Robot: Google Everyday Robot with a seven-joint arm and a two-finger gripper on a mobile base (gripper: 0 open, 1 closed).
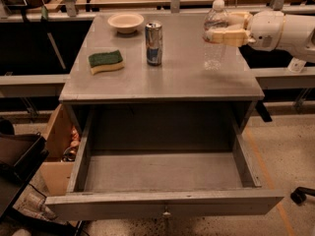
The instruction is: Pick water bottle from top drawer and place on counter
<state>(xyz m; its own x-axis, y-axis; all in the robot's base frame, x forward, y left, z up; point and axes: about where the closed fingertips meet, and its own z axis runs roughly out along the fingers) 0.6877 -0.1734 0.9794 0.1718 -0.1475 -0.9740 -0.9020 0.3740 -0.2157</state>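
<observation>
The gripper (pixel 220 28), with cream fingers on a rounded white wrist, is clasped around the upper half of the water bottle (pixel 213 53). The bottle is clear ribbed plastic with a white cap. It stands upright at the right side of the counter (pixel 172 80), a flat top of brushed grey metal; whether its base touches cannot be told. Left of the gripper stands a silver-and-blue can (pixel 154 43). Farther left lie a green-topped sponge (pixel 106 61) and a pale round bowl (pixel 126 22). Below the gripper, the top drawer (pixel 162 203) stands pulled out, deep and grey.
</observation>
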